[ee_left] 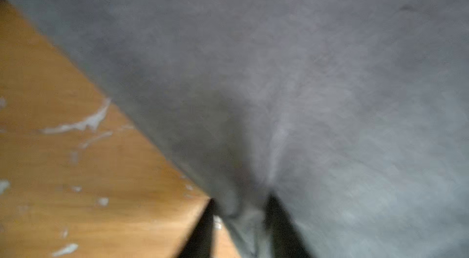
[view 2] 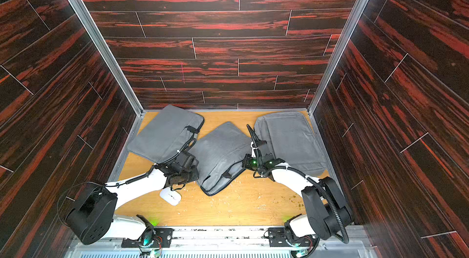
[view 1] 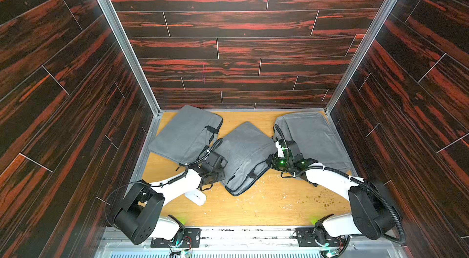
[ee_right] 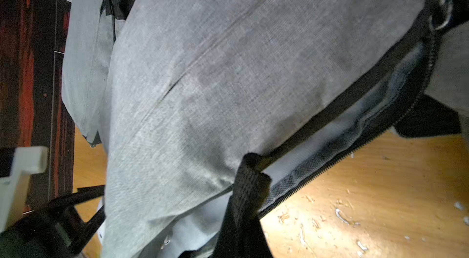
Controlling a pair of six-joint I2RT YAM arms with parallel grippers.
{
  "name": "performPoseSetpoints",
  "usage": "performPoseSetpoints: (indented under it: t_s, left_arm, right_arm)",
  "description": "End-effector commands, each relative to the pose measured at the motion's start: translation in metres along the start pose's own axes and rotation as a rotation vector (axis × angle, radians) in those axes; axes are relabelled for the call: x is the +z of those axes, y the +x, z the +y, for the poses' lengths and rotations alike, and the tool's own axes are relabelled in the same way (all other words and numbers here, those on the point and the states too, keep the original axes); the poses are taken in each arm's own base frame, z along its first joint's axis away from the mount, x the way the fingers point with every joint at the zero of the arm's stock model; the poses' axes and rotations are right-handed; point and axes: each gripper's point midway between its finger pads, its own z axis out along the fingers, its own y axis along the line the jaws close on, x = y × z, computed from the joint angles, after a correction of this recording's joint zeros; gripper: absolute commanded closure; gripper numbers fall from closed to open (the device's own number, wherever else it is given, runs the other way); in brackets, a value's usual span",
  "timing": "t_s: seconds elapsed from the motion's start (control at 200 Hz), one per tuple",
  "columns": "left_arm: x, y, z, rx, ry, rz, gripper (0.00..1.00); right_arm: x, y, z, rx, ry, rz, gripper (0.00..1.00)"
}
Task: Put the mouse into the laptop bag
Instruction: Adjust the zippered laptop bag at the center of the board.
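Firmly, right end effector pinches laptop bag as left end effector (ee_left: 241, 204) closes on it; mouse (view 1: 196, 198) outside.

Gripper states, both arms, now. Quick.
Left gripper: closing on the gray fabric of the middle laptop bag.
Right gripper: shut, apparently on that bag's black handle strap.

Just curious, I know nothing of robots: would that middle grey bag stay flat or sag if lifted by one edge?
Likely sags: the middle bag puckers where the left pincer closes on it. Probably light: one strap holds its mouth open.
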Motion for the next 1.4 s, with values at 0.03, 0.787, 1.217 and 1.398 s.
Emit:
performPoseSetpoints:
  t_s: [0.03, 0.787, 1.217, 1.398]
  left_arm:
    - [-0.005, -0.005, 0.005, 0.010, -0.027, -0.029, 0.89]
    - [-0.058, -0.084, -0.004, -0.029, 0.032, -0.189, 1.00]
    - [-0.016, -0.081, -0.006, -0.036, 0.044, -0.110, 1.00]
    - [0.006, -0.095, -0.013, -0.026, 0.047, -0.102, 1.00]
  right_arm:
    - [0.009, 0.018, 0.009, 0.003, -0.034, 0.084, 1.00]
    - [0.006, 0.083, 0.042, -0.058, -0.056, 0.150, 1.00]
    - [-0.021, 0.109, 0.051, -0.078, -0.014, 0.168, 1.00]
    - [-0.023, 0.128, 0.055, -0.080, -0.011, 0.215, 1.00]
